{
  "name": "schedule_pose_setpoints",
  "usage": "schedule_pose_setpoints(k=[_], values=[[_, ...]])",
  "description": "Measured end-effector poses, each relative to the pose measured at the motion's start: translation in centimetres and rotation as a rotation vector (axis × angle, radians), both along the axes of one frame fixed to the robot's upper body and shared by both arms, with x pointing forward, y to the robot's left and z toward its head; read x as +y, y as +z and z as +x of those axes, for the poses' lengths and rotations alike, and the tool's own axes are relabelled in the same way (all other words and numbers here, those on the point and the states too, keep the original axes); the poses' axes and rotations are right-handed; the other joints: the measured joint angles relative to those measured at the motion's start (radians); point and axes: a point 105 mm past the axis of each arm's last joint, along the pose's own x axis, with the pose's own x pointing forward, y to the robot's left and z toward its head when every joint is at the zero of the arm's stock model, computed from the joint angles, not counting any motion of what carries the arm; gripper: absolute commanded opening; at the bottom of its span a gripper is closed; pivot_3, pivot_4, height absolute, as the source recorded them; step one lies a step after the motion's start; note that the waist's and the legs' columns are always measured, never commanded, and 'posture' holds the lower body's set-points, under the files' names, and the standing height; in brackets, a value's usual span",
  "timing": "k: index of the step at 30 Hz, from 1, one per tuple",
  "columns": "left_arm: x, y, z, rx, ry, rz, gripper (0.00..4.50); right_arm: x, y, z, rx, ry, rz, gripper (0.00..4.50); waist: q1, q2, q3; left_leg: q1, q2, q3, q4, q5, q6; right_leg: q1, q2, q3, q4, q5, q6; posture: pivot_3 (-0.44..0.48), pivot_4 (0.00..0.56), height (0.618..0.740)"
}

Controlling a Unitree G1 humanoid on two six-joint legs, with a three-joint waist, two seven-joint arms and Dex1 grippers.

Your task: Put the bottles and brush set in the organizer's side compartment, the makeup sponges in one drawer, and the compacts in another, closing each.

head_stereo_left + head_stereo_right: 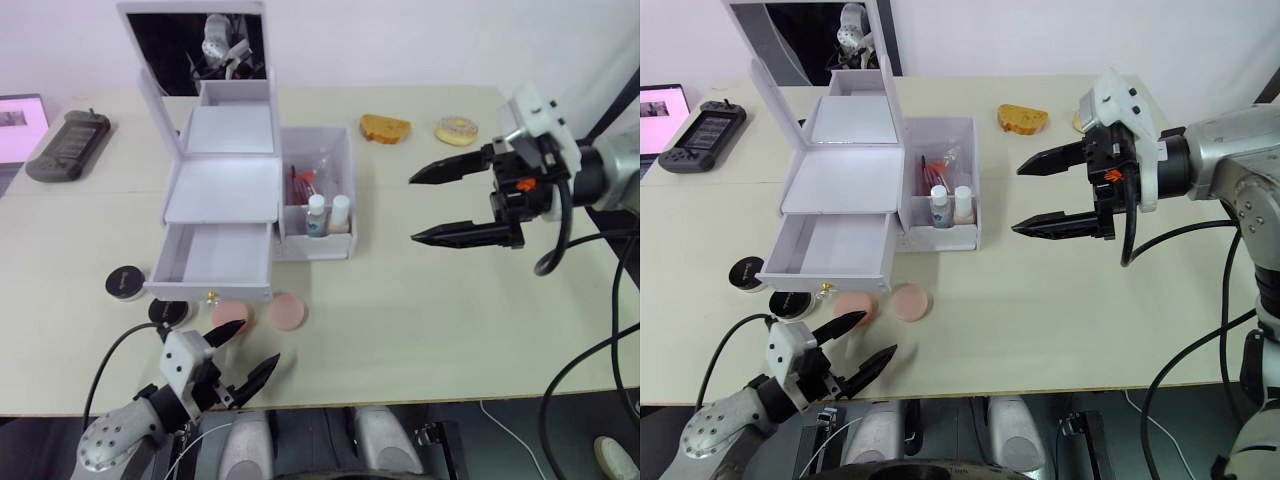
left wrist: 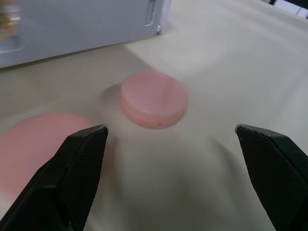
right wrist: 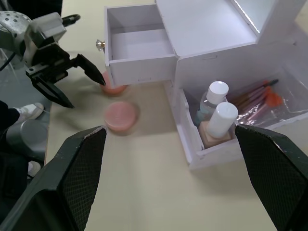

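Two round flat pink makeup sponges (image 1: 288,311) lie on the beige table (image 1: 430,300) before the white plastic organizer's pulled-out lower drawer (image 1: 215,260). Left gripper (image 1: 243,353) hovers beside them, fingers spread, empty. Right gripper (image 1: 440,203) spread, empty, right of the side compartment (image 1: 318,190) holding two small clear bottles (image 1: 327,213) and the brush set (image 1: 305,178).

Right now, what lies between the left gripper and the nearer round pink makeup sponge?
Nothing: in the left wrist view, only bare beige tabletop separates the open left gripper from the round pink sponge.
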Motion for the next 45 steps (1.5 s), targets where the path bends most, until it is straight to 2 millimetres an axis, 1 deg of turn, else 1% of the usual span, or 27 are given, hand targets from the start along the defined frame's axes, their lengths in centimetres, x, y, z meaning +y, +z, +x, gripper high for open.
schedule_pose_setpoints(k=[4,11,14,15,16,20,27,33,39,45], values=[[-0.4,-0.8,0.3,0.041,-0.007,0.025,3.27,-0.2,0.0,-0.4,-0.002,-0.018,0.004,4.5,0.0,0.0,0.0,0.0,0.0,0.0,0.0,0.0,0.0,0.0,0.001,0.0,0.001,0.0,0.001,0.0,0.15,0.74],[-0.5,-0.9,1.6,0.029,0.012,0.06,3.27,-0.3,0.4,-0.9,-0.018,-0.039,0.01,4.5,0.001,0.0,0.0,0.0,0.0,0.0,0.0,0.0,0.0,0.0,0.0,0.0,0.001,0.0,0.001,0.0,0.15,0.74],[-0.7,-0.6,2.3,0.019,0.025,0.064,3.99,-0.3,0.4,-1.0,-0.019,-0.046,0.013,4.5,0.001,0.0,0.0,0.0,0.0,0.0,0.0,0.0,0.0,0.0,0.0,0.0,0.001,0.001,0.001,0.0,0.15,0.74],[-0.9,-0.5,2.5,0.018,0.026,0.064,4.38,-0.3,0.4,-0.9,-0.019,-0.048,0.013,4.5,0.001,0.0,0.0,0.0,0.0,0.0,0.0,0.0,0.0,0.0,0.001,0.0,0.001,0.001,0.001,0.0,0.15,0.74],[-1.1,-0.4,2.8,0.015,0.026,0.065,4.46,-0.3,0.4,-1.0,-0.018,-0.05,0.013,4.5,0.002,0.0,0.0,0.0,0.0,0.0,0.0,0.0,0.0,0.0,0.001,0.0,0.001,0.001,0.001,0.0,0.15,0.74],[-1.7,0.3,3.8,-0.013,0.023,0.095,4.46,-0.3,0.4,-1.0,-0.02,-0.056,0.011,4.5,0.002,0.0,0.0,0.0,0.0,0.0,0.0,0.0,0.0,0.0,0.001,0.0,0.001,0.001,0.002,0.0,0.15,0.74],[-3.0,0.4,4.4,-0.018,-0.017,0.141,4.46,-0.3,0.5,-1.0,-0.017,-0.059,0.015,4.5,0.003,0.0,0.0,0.0,0.0,-0.001,0.0,0.0,0.0,0.0,0.001,0.0,0.001,0.001,0.003,0.0,0.15,0.74],[-3.3,-0.1,4.1,-0.001,-0.039,0.163,4.46,-0.4,0.4,-1.0,-0.009,-0.074,0.018,4.5,0.002,0.0,0.0,0.0,0.0,-0.001,0.0,0.0,0.0,0.0,0.001,0.0,0.001,0.001,0.003,0.0,0.15,0.74],[-3.1,-0.3,4.1,-0.007,-0.04,0.186,4.46,-0.4,0.5,-0.9,-0.01,-0.083,0.022,4.5,0.003,0.0,0.0,0.0,0.0,-0.001,0.0,0.0,0.0,0.0,0.001,0.0,0.001,0.001,0.003,0.0,0.15,0.74],[-3.1,-0.6,4.6,-0.022,-0.014,0.187,4.46,-0.3,0.9,-0.8,-0.032,-0.092,0.025,4.5,0.003,0.001,-0.001,0.0,0.0,-0.001,0.0,0.0,0.0,0.0,0.001,0.0,0.001,0.001,0.003,0.0,0.15,0.74]])
